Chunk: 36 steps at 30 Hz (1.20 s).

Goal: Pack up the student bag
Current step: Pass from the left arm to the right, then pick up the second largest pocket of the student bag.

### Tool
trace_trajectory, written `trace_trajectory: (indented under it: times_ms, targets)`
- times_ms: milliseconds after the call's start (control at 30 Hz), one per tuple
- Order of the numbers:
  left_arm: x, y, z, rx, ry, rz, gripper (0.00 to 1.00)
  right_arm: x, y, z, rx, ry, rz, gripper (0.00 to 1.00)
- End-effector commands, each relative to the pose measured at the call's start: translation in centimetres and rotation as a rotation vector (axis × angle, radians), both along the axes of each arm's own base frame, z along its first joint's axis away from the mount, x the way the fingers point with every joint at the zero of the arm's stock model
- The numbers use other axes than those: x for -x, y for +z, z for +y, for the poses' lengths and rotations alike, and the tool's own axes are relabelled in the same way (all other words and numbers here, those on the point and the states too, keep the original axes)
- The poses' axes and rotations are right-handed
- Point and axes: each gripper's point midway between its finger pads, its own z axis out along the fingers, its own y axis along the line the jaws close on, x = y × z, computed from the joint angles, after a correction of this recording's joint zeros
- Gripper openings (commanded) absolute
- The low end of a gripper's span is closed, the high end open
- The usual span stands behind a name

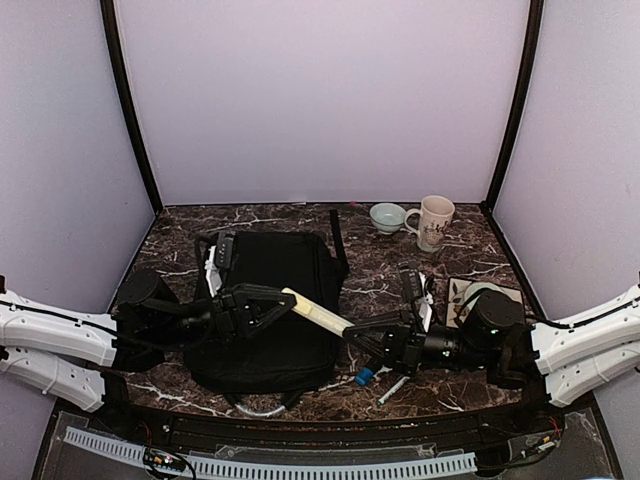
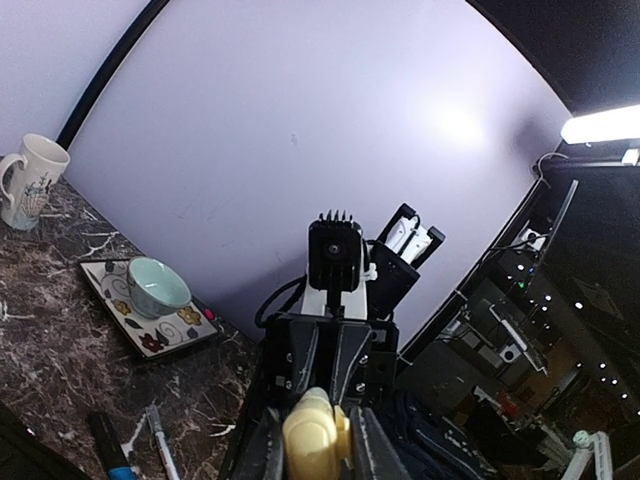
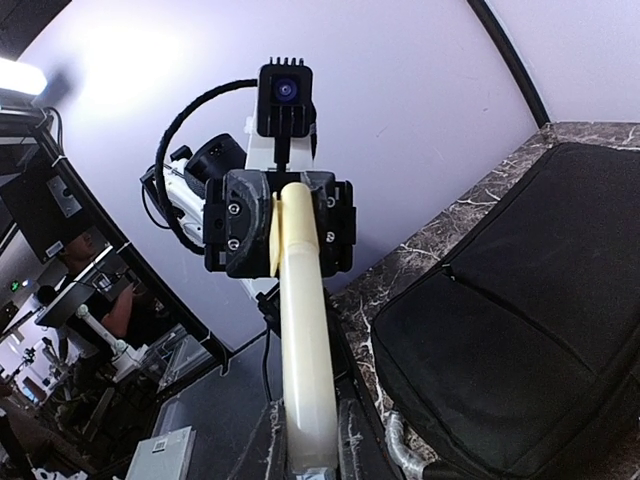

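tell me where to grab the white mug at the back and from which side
Take the white mug by its rim from above, one finger inside, on the wall away from the handle. It stands upright with its mouth open, and the handle points left at the teal bowl close beside it, crowding that side.

I note a white mug [image 1: 432, 221] just beside a teal bowl [image 1: 387, 216] at the rear of the marble table [image 1: 375, 272], a second bowl [image 2: 155, 286] on a flowered tile [image 2: 187, 322], and a blue-capped marker [image 1: 363, 377] and a white pen [image 1: 392, 390] near the front edge.
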Motion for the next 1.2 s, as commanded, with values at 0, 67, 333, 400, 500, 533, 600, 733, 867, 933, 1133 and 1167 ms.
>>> trace_trajectory:
  times_ms: [0, 67, 333, 400, 500, 533, 600, 733, 867, 933, 1133, 1167]
  targets:
    - [-1.9, -2.8, -0.1, -0.146, 0.114, -0.022, 0.39, -1.4, 1.9, -0.2, -0.031, -0.081, -0.007, 0.00]
    - [-3.3, -4.6, 0.2, -0.269, 0.198, -0.042, 0.62, -2.5, 0.9, -0.5, 0.012, -0.148, 0.015, 0.00]
    - [-7.2, -10.7, 4.3, -0.895, 0.467, -0.281, 0.97, -5.9, -2.3, -2.5, 0.161, -0.370, 0.066, 0.00]
    - [-7.2, -11.3, 4.9, -0.970, 0.483, -0.345, 0.97, -6.1, -2.5, -3.0, 0.169, -0.394, 0.067, 0.00]
    - [-7.3, -13.2, 5.6, -1.113, 0.465, -0.392, 0.97, -6.2, -2.5, -3.5, 0.172, -0.407, 0.067, 0.00]
    - [-7.6, -14.0, 6.1, -1.177, 0.477, -0.402, 0.98, -6.3, -2.5, -3.6, 0.175, -0.410, 0.067, 0.00]
    - [-8.7, -16.0, 7.7, -1.337, 0.546, -0.420, 0.98, -6.3, -2.5, -3.7, 0.177, -0.414, 0.067, 0.00]
    - [-10.5, -18.5, 9.2, -1.558, 0.649, -0.443, 0.98, -6.3, -2.7, -3.8, 0.178, -0.414, 0.070, 0.00]
    - [-11.9, -20.2, 10.3, -1.742, 0.749, -0.460, 0.99, -6.2, -2.9, -3.7, 0.180, -0.409, 0.075, 0.00]
    - [-12.5, -20.6, 11.1, -1.797, 0.796, -0.446, 0.99, -6.2, -3.1, -3.7, 0.182, -0.407, 0.077, 0.00]
    - [-12.7, -19.3, 11.7, -1.753, 0.843, -0.410, 0.97, -6.0, -3.1, -3.8, 0.179, -0.399, 0.078, 0.00]
    - [-12.6, -18.8, 11.6, -1.724, 0.836, -0.408, 0.96, -6.0, -3.1, -3.9, 0.177, -0.400, 0.078, 0.00]
